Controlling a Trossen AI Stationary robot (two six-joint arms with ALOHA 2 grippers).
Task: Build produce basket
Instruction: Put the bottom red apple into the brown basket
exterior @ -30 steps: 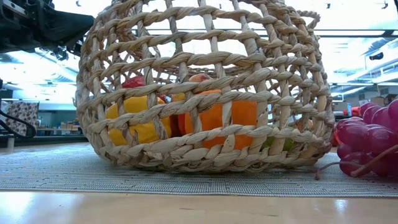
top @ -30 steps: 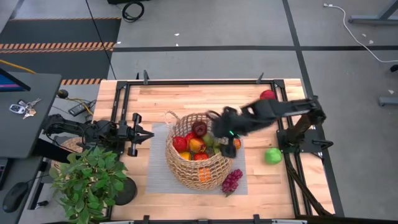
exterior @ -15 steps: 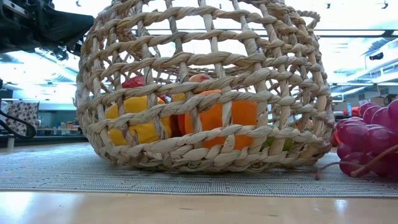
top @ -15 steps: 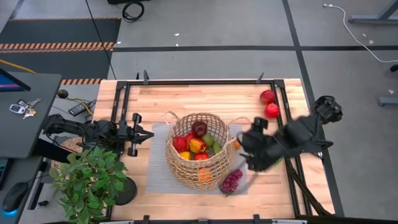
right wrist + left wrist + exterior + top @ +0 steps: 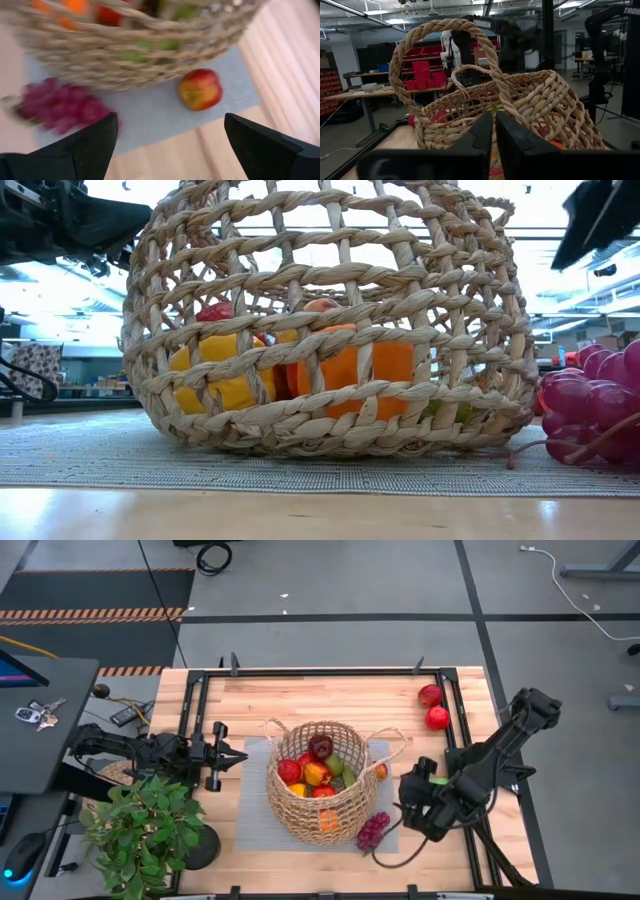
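The tan wicker basket (image 5: pixel 320 783) stands upright on a grey mat (image 5: pixel 252 810) and holds several fruits, among them red apples, an orange and a yellow piece (image 5: pixel 215 375). Purple grapes (image 5: pixel 372 830) lie on the mat at the basket's near right, and a small red-yellow apple (image 5: pixel 200 89) lies on the mat at its right. My right gripper (image 5: pixel 410 805) hangs open above the table just right of the grapes, its fingers slanting down toward the basket, with nothing between them. My left gripper (image 5: pixel 228 755) stays shut left of the basket, level with a loop handle (image 5: pixel 442 55).
Two red apples (image 5: pixel 433 707) lie by the black frame at the far right. A potted green plant (image 5: pixel 145 830) stands at the near left corner. Bare wood shows along the far side (image 5: pixel 320 695) and near the front edge.
My right gripper has swung from above the basket's right rim toward the table's right and near edges and down, rolling as it went. It now hangs beside the grapes, and its arm covers the green apple that lay at the right. Basket and fruit have stayed put.
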